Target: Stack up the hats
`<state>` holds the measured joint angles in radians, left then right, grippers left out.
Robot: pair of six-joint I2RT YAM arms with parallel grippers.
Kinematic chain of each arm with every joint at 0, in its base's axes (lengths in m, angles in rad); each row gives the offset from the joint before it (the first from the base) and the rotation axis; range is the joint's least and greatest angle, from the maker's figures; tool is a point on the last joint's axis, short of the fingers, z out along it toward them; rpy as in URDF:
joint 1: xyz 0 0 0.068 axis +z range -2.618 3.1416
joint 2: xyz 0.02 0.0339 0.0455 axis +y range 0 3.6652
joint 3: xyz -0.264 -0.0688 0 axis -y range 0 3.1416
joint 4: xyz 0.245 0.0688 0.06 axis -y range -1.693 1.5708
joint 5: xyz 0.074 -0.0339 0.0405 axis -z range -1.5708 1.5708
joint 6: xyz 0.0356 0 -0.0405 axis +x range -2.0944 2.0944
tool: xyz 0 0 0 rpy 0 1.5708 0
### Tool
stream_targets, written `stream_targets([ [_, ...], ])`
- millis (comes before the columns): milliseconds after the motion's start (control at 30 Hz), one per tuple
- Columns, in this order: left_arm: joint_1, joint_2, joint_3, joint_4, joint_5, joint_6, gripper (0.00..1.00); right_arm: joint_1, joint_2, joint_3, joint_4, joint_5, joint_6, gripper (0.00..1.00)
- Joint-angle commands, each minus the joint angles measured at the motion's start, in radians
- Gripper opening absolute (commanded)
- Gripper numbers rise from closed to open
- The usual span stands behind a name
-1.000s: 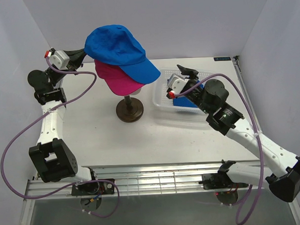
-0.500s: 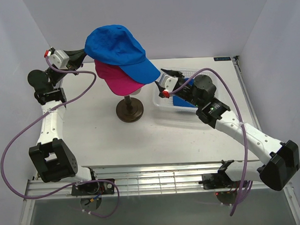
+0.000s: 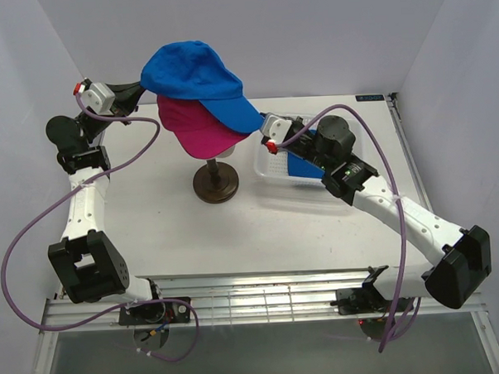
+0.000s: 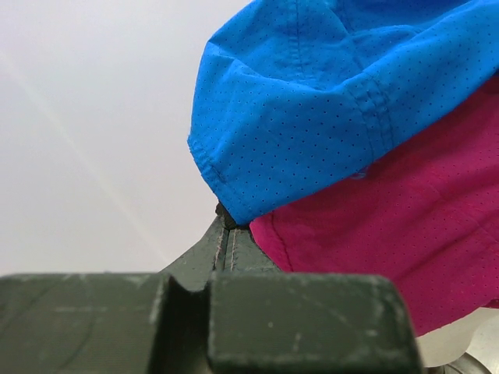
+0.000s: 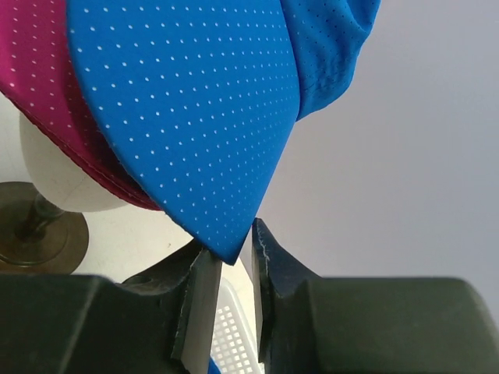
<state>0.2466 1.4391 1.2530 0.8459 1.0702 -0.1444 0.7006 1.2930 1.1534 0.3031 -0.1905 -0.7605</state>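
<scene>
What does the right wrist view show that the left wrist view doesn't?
Only right wrist: the brim tip of the blue cap sitting between the fingers of the right claw, a narrow gap showing; the white basket below; the dark stand. Only left wrist: the left claw shut on the blue cap's rear edge. Both: the blue cap over the pink cap, and some of the cream head.

No text could be read in any view. A small dark label (image 3: 370, 97) sat on the far edge of the surface (image 3: 151, 208), its pale marks too small to make out.
</scene>
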Motion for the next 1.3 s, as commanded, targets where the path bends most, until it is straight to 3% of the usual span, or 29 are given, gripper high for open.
stream_targets([
  [0, -0.001, -0.008, 0.014, -0.002, -0.003, -0.001, 0.0, -0.004, -0.026, 0.061, -0.027, 0.011, -0.011, 0.26],
  [333, -0.001, -0.009, 0.01, -0.004, -0.007, 0.009, 0.0, -0.004, -0.029, 0.114, -0.096, 0.054, -0.069, 0.2],
  [500, -0.001, -0.003, 0.017, -0.022, -0.035, 0.042, 0.0, -0.001, -0.02, 0.181, -0.09, 0.144, -0.146, 0.08],
  [700, -0.001, 0.018, 0.051, -0.051, -0.102, 0.106, 0.0, 0.068, -0.005, 0.256, -0.117, 0.247, -0.295, 0.08],
  [933, -0.001, 0.041, 0.079, -0.079, -0.143, 0.172, 0.0, 0.169, 0.136, 0.478, -0.208, 0.377, -0.352, 0.08],
  [1067, -0.001, 0.063, 0.079, -0.108, -0.185, 0.232, 0.0, 0.211, 0.244, 0.688, -0.283, 0.463, -0.384, 0.08],
  [1267, -0.012, 0.106, 0.085, -0.11, -0.194, 0.292, 0.0, 0.218, 0.348, 0.81, -0.302, 0.612, -0.447, 0.08],
])
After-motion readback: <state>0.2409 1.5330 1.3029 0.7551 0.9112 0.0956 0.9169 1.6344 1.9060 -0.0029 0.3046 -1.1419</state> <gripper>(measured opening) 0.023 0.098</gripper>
